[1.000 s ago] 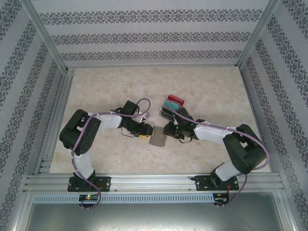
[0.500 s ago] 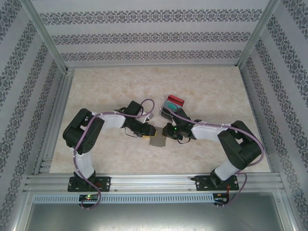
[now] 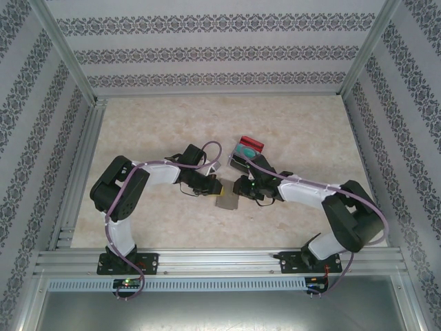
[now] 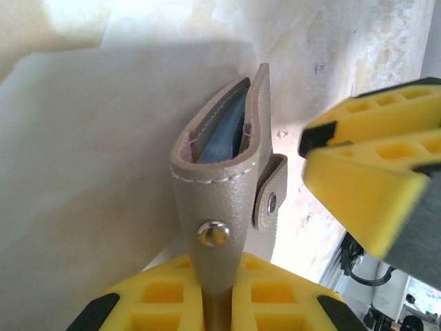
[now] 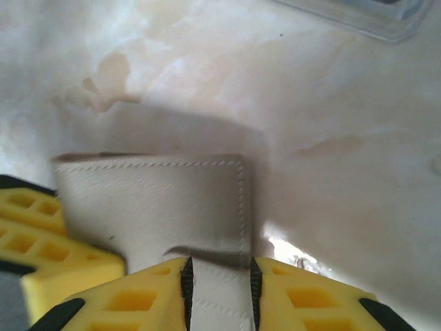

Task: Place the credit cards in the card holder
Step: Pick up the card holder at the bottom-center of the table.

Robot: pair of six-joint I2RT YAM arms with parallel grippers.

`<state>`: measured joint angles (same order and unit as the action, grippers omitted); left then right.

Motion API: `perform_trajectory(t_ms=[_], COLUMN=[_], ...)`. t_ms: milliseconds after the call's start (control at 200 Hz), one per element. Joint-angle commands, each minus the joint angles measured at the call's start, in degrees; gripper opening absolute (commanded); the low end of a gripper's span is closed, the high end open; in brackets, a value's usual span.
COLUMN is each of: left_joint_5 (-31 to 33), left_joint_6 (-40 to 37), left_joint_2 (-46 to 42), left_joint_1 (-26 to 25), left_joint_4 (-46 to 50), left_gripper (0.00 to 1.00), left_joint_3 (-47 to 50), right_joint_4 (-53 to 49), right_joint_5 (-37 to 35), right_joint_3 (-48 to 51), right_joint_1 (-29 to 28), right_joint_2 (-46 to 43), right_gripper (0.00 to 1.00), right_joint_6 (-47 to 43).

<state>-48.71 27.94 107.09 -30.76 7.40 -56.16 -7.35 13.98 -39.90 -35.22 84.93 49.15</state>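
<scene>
Item: card holder [image 3: 226, 201]; grey stitched leather, on the pale marbled table [image 3: 151, 124], between the two grippers; seen from the left wrist it stands edge-on, its two panels slightly parted at the top; a blue-teal card [image 4: 222, 134] sits between the panels; a metal snap stud [image 4: 213, 233] is on the outer face, and a short clasp tab [image 4: 274, 193] with its own snap hangs off the holder's side.

Item: left gripper [image 3: 219, 187]; at the holder's left edge; yellow pads pressed together on the holder's lower part, pinching it just below the stud.

Item: right gripper [image 3: 240, 189]; at the holder's right edge, opposite the left gripper; from the right wrist, a narrow strip of the holder's leather lies between the two yellow pads [image 5: 310, 296], its edges meeting their inner faces; whether the pads clamp the strip or merely flank it cannot be told; one stitched panel of the holder spreads out just ahead of the pads.

Item: credit cards [image 3: 248, 147]; a small stack beyond the holder, on its right-hand far side, near it but not touching; a red card [image 3: 252, 144] lies farthest from the holder, a teal card [image 3: 243, 150] just on the holder's side of it.

Item: clear plastic piece [image 5: 358, 15]; between the stack and the holder, close to the right gripper; its kind is not plain.
</scene>
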Motion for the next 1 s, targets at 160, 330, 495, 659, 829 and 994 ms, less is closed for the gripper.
perform_trajectory(t_ms=[160, 330, 495, 659, 829, 994], left_joint_5=[-0.5, -0.4, -1.1, -1.5, -1.5, -1.8], left_joint_6=[5.8, 5.8, 6.3, 6.0, 5.6, 5.6], left_joint_2=[-2.6, -3.3, -3.2, -2.9, -2.7, -3.3], left_joint_1=[-0.8, -0.8, -1.1, -1.3, -1.4, -1.4], left_joint_4=[-5.2, -5.1, -6.4, -6.0, -5.3, -7.3], left_gripper=[0.06, 0.05, 0.05, 0.05, 0.05, 0.05], left_joint_3=[0.6, 0.9, 1.4, 1.0, 1.0, 1.3], right_joint_4=[-5.1, -6.8, -5.8, -5.9, -5.5, -7.0], right_joint_5=[-2.1, -4.9, -2.9, -2.6, -4.2, -4.8], right_joint_3=[-4.9, -5.3, -6.4, -8.0, -8.1, -9.2], right_joint_1=[-3.7, -4.5, -4.8, -5.0, -5.1, -5.1], right_joint_2=[0.7, 3.0, 5.4, 6.1, 5.5, 9.4], right_gripper=[0.33, 0.33, 0.35, 0.40, 0.41, 0.41], right_joint_6=[-0.9, -0.3, -3.4, -4.0, -4.5, -5.6])
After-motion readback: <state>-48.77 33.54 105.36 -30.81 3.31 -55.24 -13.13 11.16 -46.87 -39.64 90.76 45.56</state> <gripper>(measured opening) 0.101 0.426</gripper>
